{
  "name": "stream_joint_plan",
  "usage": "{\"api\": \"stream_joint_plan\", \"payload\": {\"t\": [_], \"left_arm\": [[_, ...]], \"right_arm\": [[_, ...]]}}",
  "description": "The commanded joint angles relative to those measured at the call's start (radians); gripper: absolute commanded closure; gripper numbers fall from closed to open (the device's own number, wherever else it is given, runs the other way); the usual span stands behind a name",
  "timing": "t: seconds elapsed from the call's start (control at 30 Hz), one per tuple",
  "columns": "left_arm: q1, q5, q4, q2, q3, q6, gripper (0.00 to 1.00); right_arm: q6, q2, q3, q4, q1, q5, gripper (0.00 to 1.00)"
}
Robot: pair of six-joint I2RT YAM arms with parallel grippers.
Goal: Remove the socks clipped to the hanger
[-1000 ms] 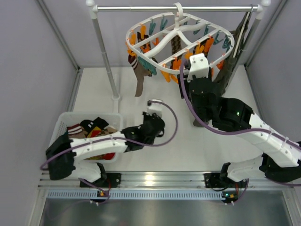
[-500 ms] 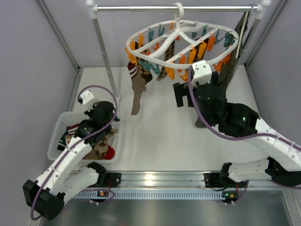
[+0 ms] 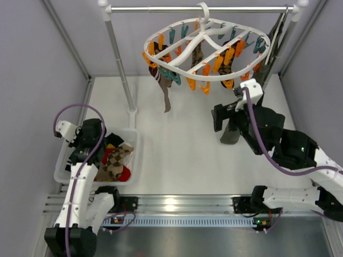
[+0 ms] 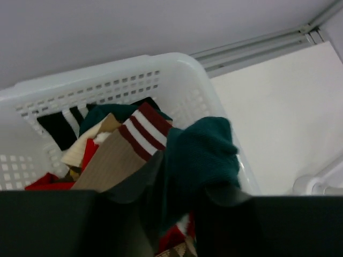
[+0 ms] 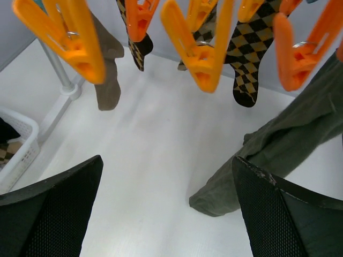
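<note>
The white oval hanger (image 3: 214, 76) hangs from the rail with orange and teal clips (image 5: 201, 59). Brown argyle socks (image 5: 244, 53) and a plain brown sock (image 3: 166, 99) hang clipped to it; the brown sock also shows in the right wrist view (image 5: 107, 80). My left gripper (image 3: 90, 135) is over the white basket (image 3: 132, 135) and is shut on a dark teal sock (image 4: 201, 155), which is bunched between its fingers (image 4: 177, 187). My right gripper (image 3: 218, 118) is open and empty (image 5: 167, 160), below the hanger's front clips and apart from them.
The basket (image 4: 107, 69) holds several socks, among them a tan one with red-white stripes (image 4: 128, 144) and a black-white striped one (image 4: 56, 126). A long olive-green garment (image 5: 268, 155) hangs at the right down to the table (image 3: 231, 134). The metal rail (image 3: 241, 9) stands on a post (image 3: 120, 59).
My left arm swung left from the table's middle to over the basket, carrying the teal sock. My right gripper dropped down and to the right, away from the hanger, which swings.
</note>
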State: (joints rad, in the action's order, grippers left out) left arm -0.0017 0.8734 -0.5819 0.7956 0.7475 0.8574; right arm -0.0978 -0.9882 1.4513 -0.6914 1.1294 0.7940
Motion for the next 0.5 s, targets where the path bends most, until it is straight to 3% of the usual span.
{"api": "stream_joint_plan", "payload": {"t": [0.0, 0.1, 0.3, 0.47], "left_arm": [[0.045, 0.006, -0.012, -0.016, -0.031, 0.06, 0.65], [0.045, -0.025, -0.012, -0.036, -0.046, 0.074, 0.02], [0.045, -0.204, -0.012, -0.079, 0.022, -0.003, 0.01], [0.04, -0.519, 0.001, -0.067, 0.119, -0.04, 0.01]], "right_arm": [[-0.01, 0.062, -0.003, 0.07, -0.002, -0.024, 0.01], [-0.01, 0.085, -0.008, 0.056, -0.002, -0.016, 0.01], [-0.016, 0.106, -0.009, 0.021, -0.002, 0.004, 0.01], [-0.031, 0.16, -0.034, 0.02, -0.002, -0.004, 0.01]]}}
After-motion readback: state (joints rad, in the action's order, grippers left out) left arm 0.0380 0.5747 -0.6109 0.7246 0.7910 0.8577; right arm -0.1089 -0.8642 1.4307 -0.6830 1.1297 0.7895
